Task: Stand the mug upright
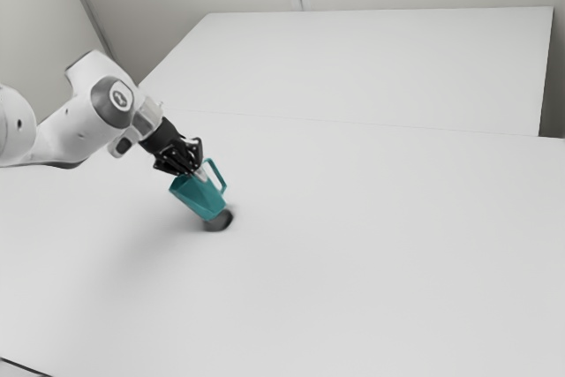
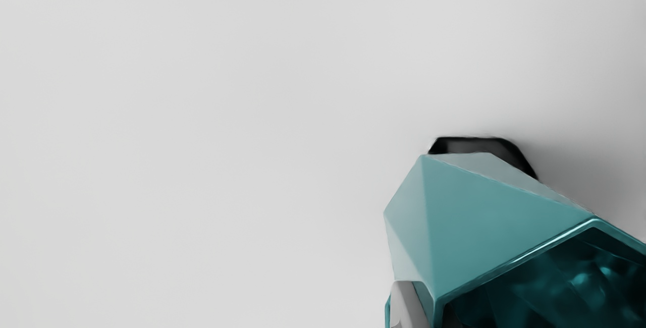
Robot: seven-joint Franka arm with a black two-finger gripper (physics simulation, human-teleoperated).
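My gripper [image 1: 199, 171] is at the teal mug [image 1: 202, 197] in the exterior view, shut on its wall near the rim on the handle side. The mug leans, its mouth towards the hand and the exterior view's upper left, its base pointing down towards the table. Its handle sticks out on the exterior view's right. In the wrist view the faceted mug [image 2: 484, 212] shows its dark hollow inside. There the gripper [image 2: 430, 313] has a grey finger [image 2: 407, 305] against the outer wall; the other finger is mostly hidden.
A dark patch [image 1: 218, 221] lies on the white table [image 1: 371, 253] right by the mug's base; whether base and table touch, I cannot tell. Behind, a pale panel [image 1: 371, 68] rises at the table's far side. A dark cable [image 1: 25, 368] crosses the exterior view's lower left corner.
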